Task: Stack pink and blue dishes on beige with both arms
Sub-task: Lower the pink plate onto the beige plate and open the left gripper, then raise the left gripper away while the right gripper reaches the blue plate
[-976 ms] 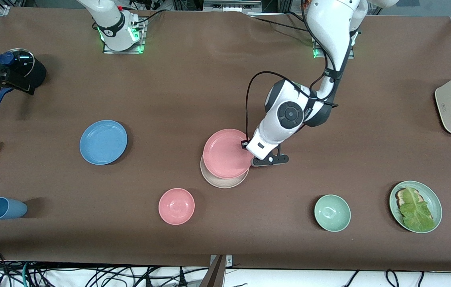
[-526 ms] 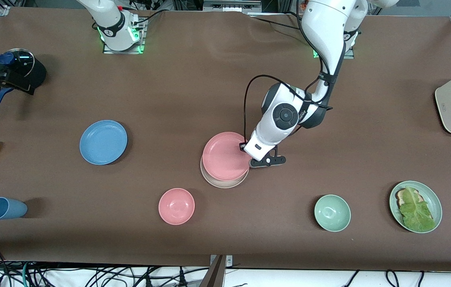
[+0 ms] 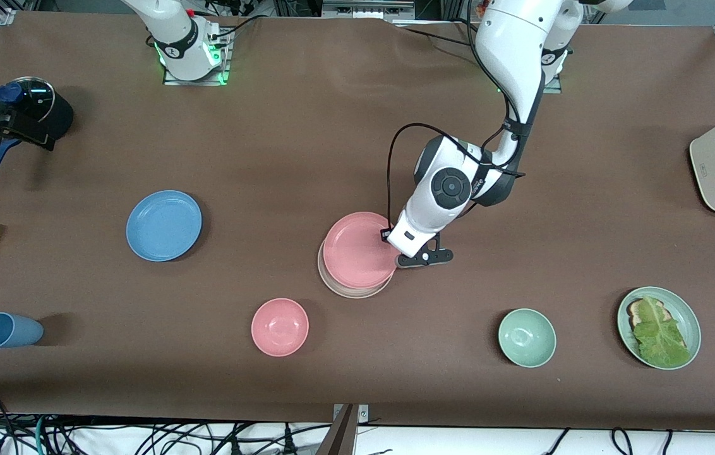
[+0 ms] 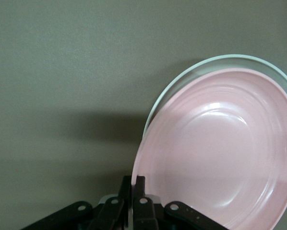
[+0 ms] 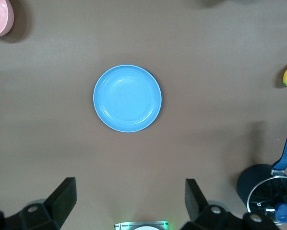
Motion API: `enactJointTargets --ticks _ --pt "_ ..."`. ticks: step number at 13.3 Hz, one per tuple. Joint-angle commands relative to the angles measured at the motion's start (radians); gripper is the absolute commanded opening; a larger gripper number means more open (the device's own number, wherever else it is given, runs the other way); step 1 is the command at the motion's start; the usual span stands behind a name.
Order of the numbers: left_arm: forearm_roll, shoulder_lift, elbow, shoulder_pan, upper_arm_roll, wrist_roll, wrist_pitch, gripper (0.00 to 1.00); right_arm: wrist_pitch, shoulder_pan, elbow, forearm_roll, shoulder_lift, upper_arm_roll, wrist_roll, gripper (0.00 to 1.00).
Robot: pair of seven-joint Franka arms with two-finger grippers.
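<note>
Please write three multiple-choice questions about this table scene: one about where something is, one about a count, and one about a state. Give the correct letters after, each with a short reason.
1. Where is the pink plate?
A. On the beige plate
B. Beside the toaster
C. On the blue plate

2. How many bowls stand on the table?
A. One
B. Two
C. Four

3. What is the state of the right gripper?
A. Shut on the blue plate
B. Open, holding nothing
C. Shut on the pan handle

Answers:
1. A: the front view shows the beige rim under the pink plate, which sits slightly off centre.
2. B: there is one pink bowl and one green bowl.
3. B: in the right wrist view its fingers stand wide apart, high over the blue plate, which lies alone on the table. The left gripper is shut on the pink plate's rim.
</note>
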Motion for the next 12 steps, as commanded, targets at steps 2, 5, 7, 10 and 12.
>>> enactJointTargets --ticks 2,5,7,10,12 --pt "0.025 0.048 0.071 -0.008 0.011 -0.028 -0.002 0.00 -0.051 0.001 0.006 0.005 0.003 0.001 -0.006 1.00" --pt "0.026 0.073 0.112 -0.007 0.011 -0.066 -0.003 0.00 -0.068 0.001 0.006 0.007 0.014 0.002 -0.006 1.00" --pt "0.025 0.073 0.114 0.001 0.011 -0.065 -0.003 0.15 -0.069 -0.003 0.004 0.008 0.017 0.001 -0.007 1.00" --pt "0.027 0.071 0.115 0.001 0.011 -0.059 -0.003 0.43 -0.071 -0.003 0.003 0.008 0.018 0.001 -0.006 1.00" --pt "0.027 0.062 0.115 0.004 0.016 -0.055 -0.006 0.54 -0.071 -0.003 0.003 0.008 0.020 0.001 -0.006 1.00"
